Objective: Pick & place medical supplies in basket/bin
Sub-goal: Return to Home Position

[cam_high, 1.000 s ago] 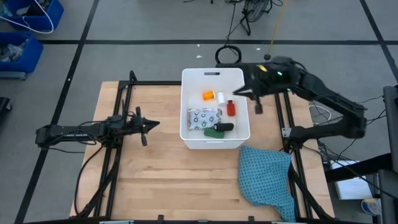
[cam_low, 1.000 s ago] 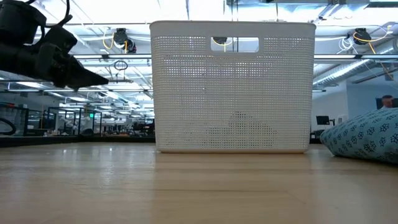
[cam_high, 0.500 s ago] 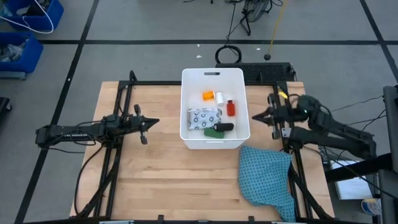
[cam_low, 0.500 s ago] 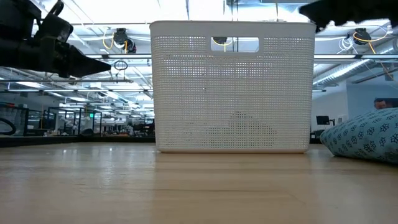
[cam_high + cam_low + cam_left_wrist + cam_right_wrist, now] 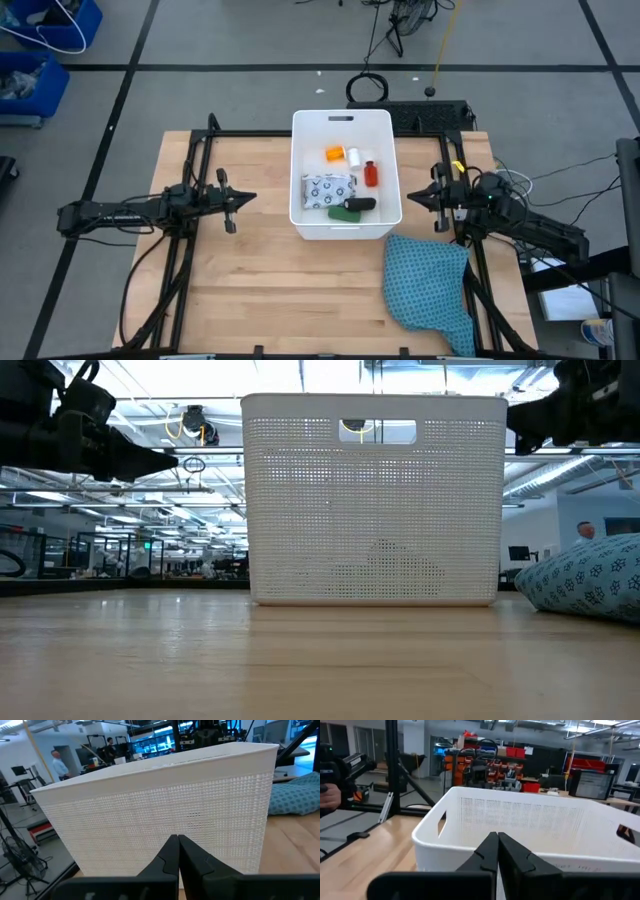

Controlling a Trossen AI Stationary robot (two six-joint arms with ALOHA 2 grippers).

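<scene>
The white bin (image 5: 341, 227) stands mid-table on its base. Inside it lie the white dotted packet (image 5: 328, 188), the green oblong (image 5: 343, 213), the black piece (image 5: 360, 203), the red bottle (image 5: 371, 175), the orange vial (image 5: 334, 153) and the white bottle (image 5: 353, 156). My left gripper (image 5: 252, 197) hovers left of the bin, shut and empty, pointing at its wall (image 5: 165, 805). My right gripper (image 5: 408, 197) hovers right of the bin, also shut and empty, facing its rim (image 5: 485, 847).
A teal dotted cloth (image 5: 430, 285) lies bunched on the table near the right front, just beyond the bin's near right corner; it also shows in the low view (image 5: 590, 575). Black frame rails run along both sides of the wooden table (image 5: 250, 290).
My right arm has swung back from above the bin's far right part toward the table's right and near side, and has come lower, ending level beside the bin's right wall. The supplies in the bin have not shifted.
</scene>
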